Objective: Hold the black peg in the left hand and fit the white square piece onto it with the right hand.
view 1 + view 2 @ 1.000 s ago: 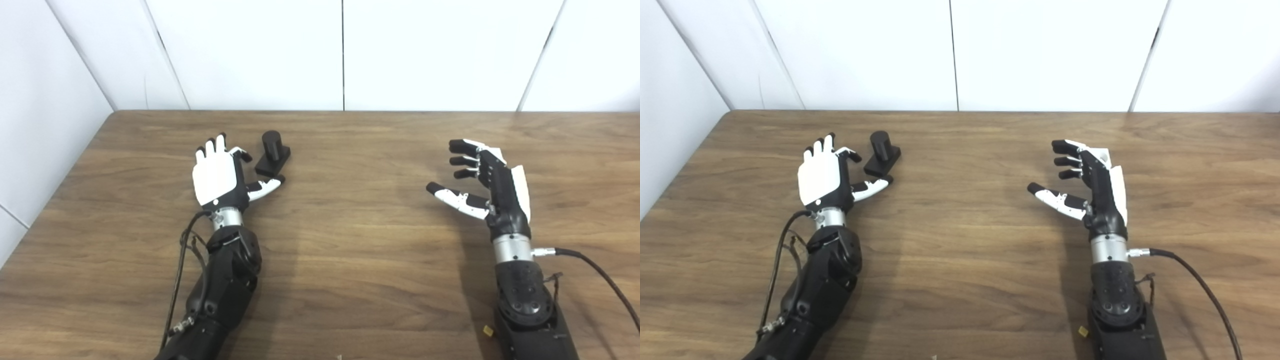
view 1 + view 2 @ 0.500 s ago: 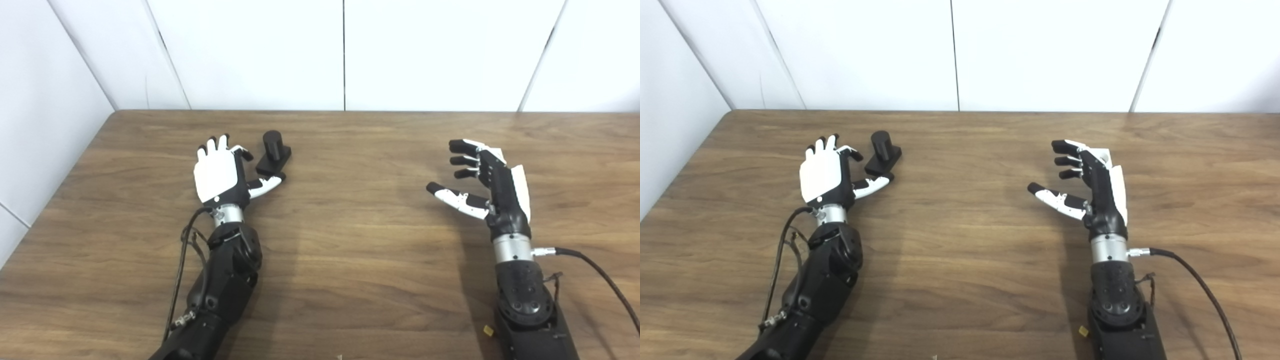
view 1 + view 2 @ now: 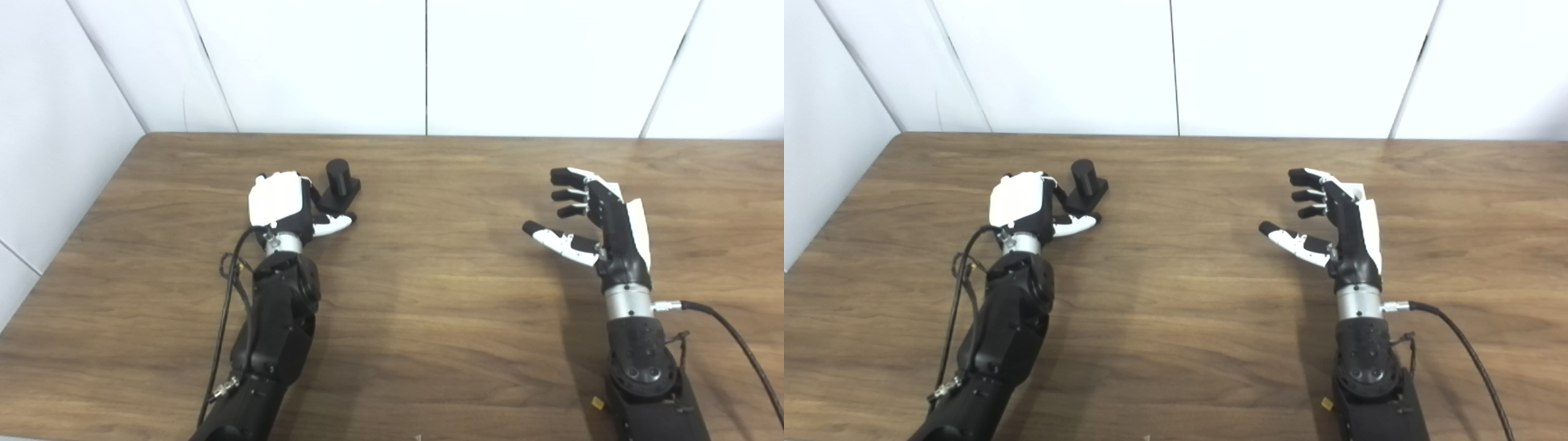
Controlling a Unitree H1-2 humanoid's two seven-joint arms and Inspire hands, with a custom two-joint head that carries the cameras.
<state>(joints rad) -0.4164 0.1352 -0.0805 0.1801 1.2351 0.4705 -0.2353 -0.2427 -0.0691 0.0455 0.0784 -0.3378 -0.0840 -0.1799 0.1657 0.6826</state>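
left fingers curl toward the peg, grip not yet proven

since half a second ago the left robot hand [image 3: 277,199] has gone from flat with fingers stretched out to curled over, its knuckles now rounded and its thumb reaching under the base of the black peg [image 3: 339,182]. the camera has also shifted slightly, so the small slide of the whole scene is not the things moving.

the peg stands upright on its dark base on the worktop [image 3: 429,294], just beside the curled fingers. the fingers look to touch the base, but whether they have truly closed on it cannot be told from either view.

risks, as a judgement: the fingers meet the base from one side only, so closing further could push the peg away across the worktop or tip it over rather than trap it. a hold on the low base alone may let the peg swing when lifted.

well apart to the right, the right robot hand [image 3: 591,217] hovers with fingers spread, holding nothing. the white square piece shows partly in both views, just behind the right hand, so that hand has the piece close by to reach for, and the fitting step cannot begin until it is picked up.
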